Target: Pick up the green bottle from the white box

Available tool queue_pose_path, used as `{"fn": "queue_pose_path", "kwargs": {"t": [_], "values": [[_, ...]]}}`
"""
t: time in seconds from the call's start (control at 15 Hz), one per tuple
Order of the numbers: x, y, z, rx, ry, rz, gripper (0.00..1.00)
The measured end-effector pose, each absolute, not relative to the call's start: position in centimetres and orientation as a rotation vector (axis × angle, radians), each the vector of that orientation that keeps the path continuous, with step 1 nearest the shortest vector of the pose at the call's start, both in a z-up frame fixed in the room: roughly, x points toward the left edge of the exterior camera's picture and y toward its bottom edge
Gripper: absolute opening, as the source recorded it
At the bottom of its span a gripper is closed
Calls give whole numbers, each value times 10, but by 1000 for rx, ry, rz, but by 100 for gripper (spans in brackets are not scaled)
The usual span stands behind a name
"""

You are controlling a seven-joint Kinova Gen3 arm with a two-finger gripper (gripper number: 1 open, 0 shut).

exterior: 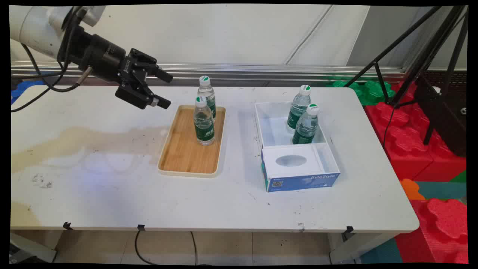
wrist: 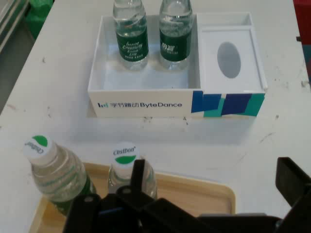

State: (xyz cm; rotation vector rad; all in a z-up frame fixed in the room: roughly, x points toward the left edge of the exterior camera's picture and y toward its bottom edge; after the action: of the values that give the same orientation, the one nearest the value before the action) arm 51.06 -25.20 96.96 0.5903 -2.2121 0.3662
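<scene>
Fingers (exterior: 163, 89) apart, nothing between them; my gripper hangs above the table (exterior: 112, 194), over the bare stretch left of the tray, pointing toward the table's right end. One finger shows in the hand view at the right edge, the other rising in front of a bottle cap.

Wooden tray (exterior: 183, 153) lies near the table's middle, long side running from far edge toward near edge. Two water bottles stand upright on its far half, green labels, white caps with a green patch. Nearer bottle (exterior: 204, 121) stands just in front of the farther bottle (exterior: 207, 93); from the main view I cannot tell whether they touch, though the hand view shows a gap between them. Near half of the tray is bare wood.

White box (exterior: 267, 130) with a blue front band sits right of the tray, well apart from it. Its far compartment is open and holds two more upright bottles: one (exterior: 298, 106) toward the far wall, another (exterior: 306, 125) just beside it near the divider. Near compartment is covered by a white insert (exterior: 291, 161) with an oval hole.

Red foam blocks (exterior: 418, 149) and a black tripod (exterior: 429, 56) stand off the table's right end.
</scene>
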Motion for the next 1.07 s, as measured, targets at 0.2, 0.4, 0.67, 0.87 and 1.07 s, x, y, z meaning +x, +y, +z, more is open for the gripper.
{"fn": "queue_pose_path", "kwargs": {"t": [0.2, 0.4, 0.67, 0.87, 1.07], "values": [[507, -253, 975, 584, -2192, 365, 100], [504, -254, 980, 577, -2178, 367, 100], [495, -259, 987, 558, -2161, 372, 100], [481, -266, 992, 540, -2153, 371, 100], [464, -274, 995, 516, -2152, 373, 100]]}}
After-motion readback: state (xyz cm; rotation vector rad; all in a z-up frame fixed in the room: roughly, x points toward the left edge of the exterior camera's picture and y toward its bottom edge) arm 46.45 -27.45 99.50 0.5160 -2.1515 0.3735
